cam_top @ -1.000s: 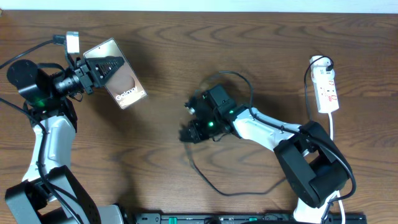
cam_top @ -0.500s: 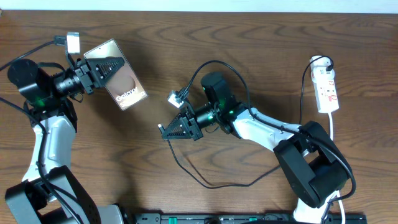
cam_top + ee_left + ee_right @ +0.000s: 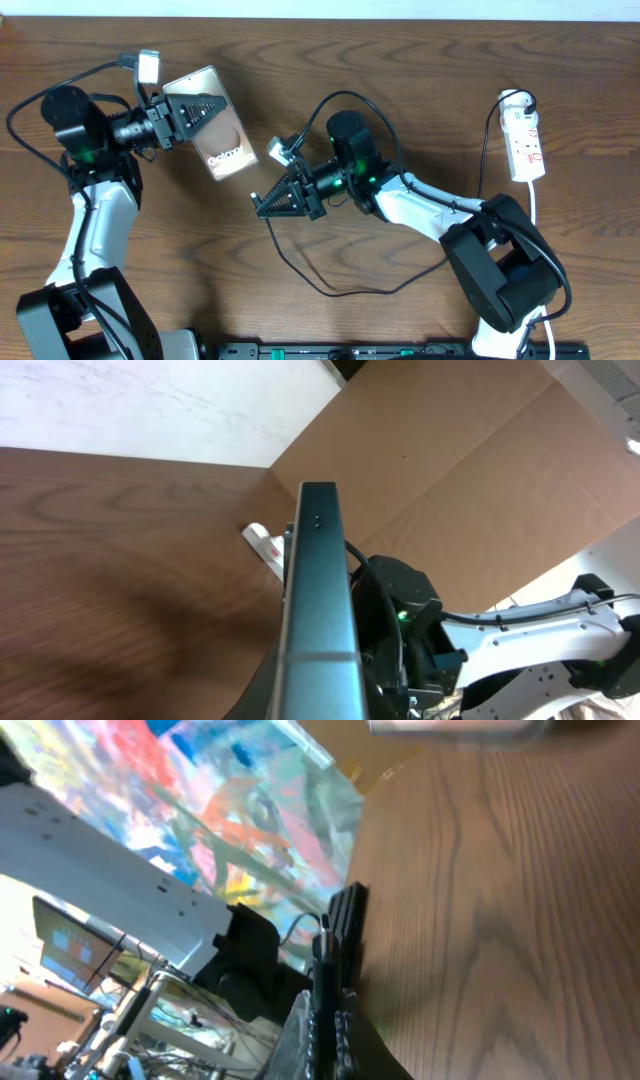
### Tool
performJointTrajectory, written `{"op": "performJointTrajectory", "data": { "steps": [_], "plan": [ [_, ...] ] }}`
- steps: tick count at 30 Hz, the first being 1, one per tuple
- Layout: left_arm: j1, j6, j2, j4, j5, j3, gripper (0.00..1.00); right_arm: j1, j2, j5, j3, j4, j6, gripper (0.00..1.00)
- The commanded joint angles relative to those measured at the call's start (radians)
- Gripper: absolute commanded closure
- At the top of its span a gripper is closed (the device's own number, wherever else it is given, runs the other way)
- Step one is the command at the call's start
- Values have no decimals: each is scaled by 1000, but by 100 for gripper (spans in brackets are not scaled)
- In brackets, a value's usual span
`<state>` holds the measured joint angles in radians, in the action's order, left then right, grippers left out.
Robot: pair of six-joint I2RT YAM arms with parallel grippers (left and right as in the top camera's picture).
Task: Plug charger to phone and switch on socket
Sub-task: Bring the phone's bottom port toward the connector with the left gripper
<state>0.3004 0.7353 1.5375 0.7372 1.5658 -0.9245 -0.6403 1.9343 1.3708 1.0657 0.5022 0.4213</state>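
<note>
My left gripper (image 3: 198, 110) is shut on the phone (image 3: 222, 148) and holds it tilted above the table at the upper left, its tan "Galaxy" screen facing up. The left wrist view shows the phone's edge (image 3: 318, 600) end-on. My right gripper (image 3: 282, 199) is shut on the charger plug (image 3: 340, 930), whose tip points left toward the phone across a small gap. The charger's thin black cable (image 3: 330, 290) loops over the table below and behind the right wrist. The white socket strip (image 3: 526, 142) lies at the far right.
The socket's white cord (image 3: 533, 205) runs down past the right arm's base (image 3: 505, 275). A black bar (image 3: 380, 351) lies along the table's front edge. A cardboard wall (image 3: 450, 470) stands behind the right arm in the left wrist view.
My left arm has carried the phone right and slightly down, toward the middle. My right gripper rose from the table, turned its jaws left with the plug, then held about still.
</note>
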Motion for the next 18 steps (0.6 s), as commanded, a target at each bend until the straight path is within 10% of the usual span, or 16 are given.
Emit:
{"op": "performJointTrajectory", "data": {
  "steps": [1,8,18],
  "plan": [
    [2,-6,-8,10,5,-13,93,33,81,92,2,84,48,99],
    [2,-18,-8,9,5,-13,93,37,195,188,25,408,226,99],
    [2,-18,-8,9,6,-13,93,37,204,188,57,442,262,99]
  ]
}}
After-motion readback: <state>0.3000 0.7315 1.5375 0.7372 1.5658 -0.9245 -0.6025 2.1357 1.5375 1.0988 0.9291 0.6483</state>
